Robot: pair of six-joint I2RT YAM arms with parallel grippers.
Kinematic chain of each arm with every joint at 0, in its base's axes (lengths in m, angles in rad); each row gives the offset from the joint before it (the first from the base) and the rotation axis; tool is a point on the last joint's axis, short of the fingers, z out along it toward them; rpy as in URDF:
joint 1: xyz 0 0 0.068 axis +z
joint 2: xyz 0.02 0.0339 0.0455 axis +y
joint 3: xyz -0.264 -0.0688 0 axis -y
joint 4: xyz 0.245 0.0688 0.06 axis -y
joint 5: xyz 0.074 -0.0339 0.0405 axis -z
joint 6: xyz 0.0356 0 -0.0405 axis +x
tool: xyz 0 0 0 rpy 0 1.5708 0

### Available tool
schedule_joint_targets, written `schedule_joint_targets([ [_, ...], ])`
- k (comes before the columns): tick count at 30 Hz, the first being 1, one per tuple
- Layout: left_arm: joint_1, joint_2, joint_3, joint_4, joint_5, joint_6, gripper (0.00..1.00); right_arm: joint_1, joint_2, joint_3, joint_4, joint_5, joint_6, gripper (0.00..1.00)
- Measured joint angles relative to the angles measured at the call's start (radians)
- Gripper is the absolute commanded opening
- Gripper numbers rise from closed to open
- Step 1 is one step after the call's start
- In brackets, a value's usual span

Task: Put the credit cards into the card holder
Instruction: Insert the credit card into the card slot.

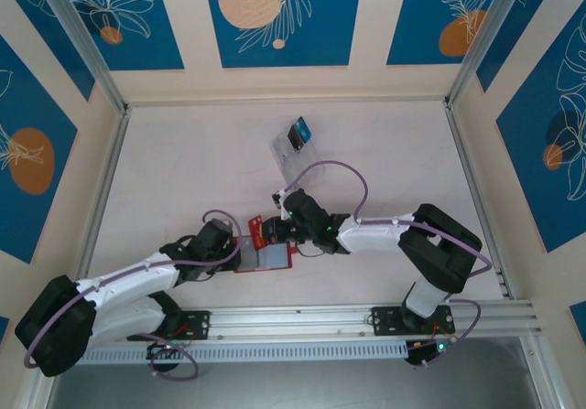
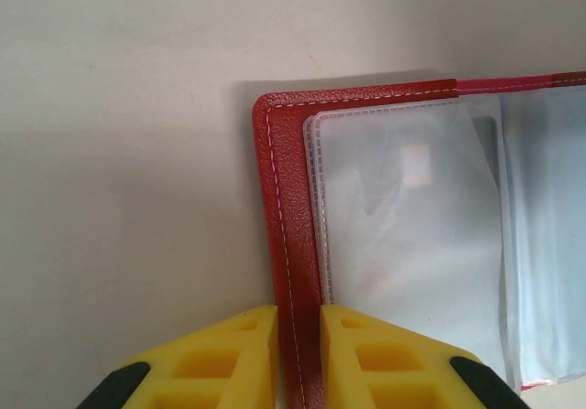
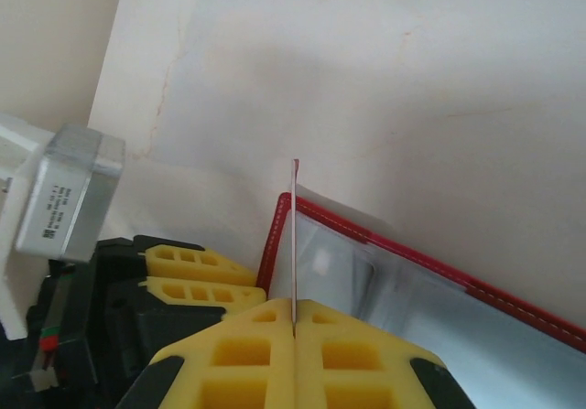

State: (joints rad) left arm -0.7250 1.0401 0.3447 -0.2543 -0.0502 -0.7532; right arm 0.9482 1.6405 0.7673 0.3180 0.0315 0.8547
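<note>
Right jaws clenched on one credit card, gripped edge-on between the yellow fingers. Card upright, its far tip just over the near corner of the card holder. Colour of that card: red.

Left jaws stood narrowly parted, straddling the stitched red border of the card holder at bottom centre of the left wrist view. Could not tell whether they pinched it or only sat against it.

Card holder lay open on the bench, just below centre of the overhead view. Its clear plastic sleeves faced up.

Left arm reached in from lower left, right arm from the right. Left jaws were at the holder's left edge, right jaws above its upper part, close together.

Toward upper centre, well apart from the holder, was a clear rack. Two more credit cards, one blue and one black, stood in it.
</note>
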Motion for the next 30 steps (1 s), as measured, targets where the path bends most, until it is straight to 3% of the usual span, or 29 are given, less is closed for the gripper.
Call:
schedule_joint_targets([
  [30, 0.0, -0.005, 0.0, -0.023, 0.0, 0.0, 0.17, 0.015, 0.061, -0.056, 0.092, 0.059, 0.089, 0.0],
])
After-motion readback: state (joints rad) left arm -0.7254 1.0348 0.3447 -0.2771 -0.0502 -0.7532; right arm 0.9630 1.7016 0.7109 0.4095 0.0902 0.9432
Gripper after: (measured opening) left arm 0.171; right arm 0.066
